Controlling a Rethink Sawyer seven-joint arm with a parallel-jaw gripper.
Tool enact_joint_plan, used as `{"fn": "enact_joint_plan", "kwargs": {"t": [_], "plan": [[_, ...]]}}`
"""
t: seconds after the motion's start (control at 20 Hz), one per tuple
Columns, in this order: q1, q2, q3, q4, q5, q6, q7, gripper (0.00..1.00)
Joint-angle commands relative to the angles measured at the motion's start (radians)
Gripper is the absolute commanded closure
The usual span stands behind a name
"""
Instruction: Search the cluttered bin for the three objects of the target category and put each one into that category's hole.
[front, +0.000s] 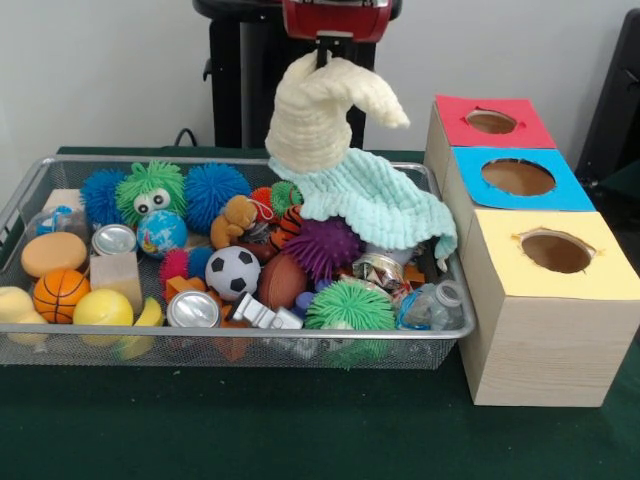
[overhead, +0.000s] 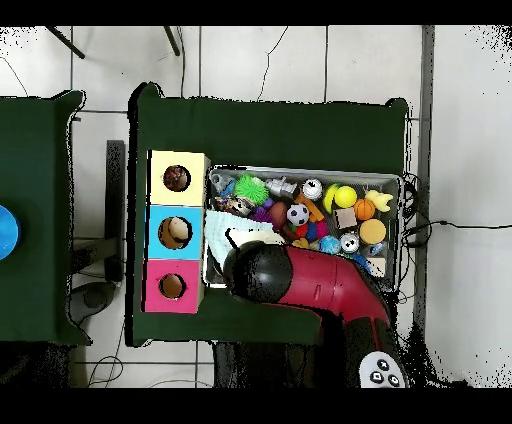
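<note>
While lifted, the cream cloth (front: 318, 110) apparently hangs from the claw (front: 325, 50).

Red and black Sawyer arm (overhead: 310, 285)

Glossy red casing with rounded black joints; a grey panel of dark round buttons sits near its base.

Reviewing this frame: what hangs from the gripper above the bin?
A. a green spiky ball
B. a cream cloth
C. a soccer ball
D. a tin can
B: in the front view the gripper is shut on a cream cloth, which hangs bunched over the mint cloth in the wire bin.
</note>
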Motion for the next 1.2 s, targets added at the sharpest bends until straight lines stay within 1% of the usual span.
{"fn": "enact_joint_plan", "kwargs": {"t": [0.05, 0.2, 0.35, 0.5, 0.65, 0.75, 0.9, 1.0, 1.05, 1.2], "plan": [[-0.039, 0.043, 0.003, -0.029, 0.042, 0.027, 0.161, 1.00], [-0.041, 0.043, 0.001, -0.044, 0.043, 0.044, 0.160, 1.00], [-0.029, 0.058, 0.002, -0.079, 0.044, 0.065, 0.171, 1.00], [-0.034, 0.084, 0.008, -0.104, 0.042, 0.058, 0.163, 1.00], [-0.049, 0.112, 0.018, -0.126, 0.038, 0.049, 0.144, 1.00], [-0.059, 0.119, 0.021, -0.125, 0.037, 0.034, 0.133, 1.00], [-0.077, 0.139, 0.017, -0.148, 0.016, 0.013, 0.114, 1.00], [-0.099, 0.161, 0.020, -0.177, -0.004, 0.010, 0.082, 1.00], [-0.114, 0.171, 0.024, -0.175, -0.014, -0.004, 0.064, 1.00], [-0.150, 0.193, 0.038, -0.202, -0.031, -0.012, 0.021, 1.00]]}}
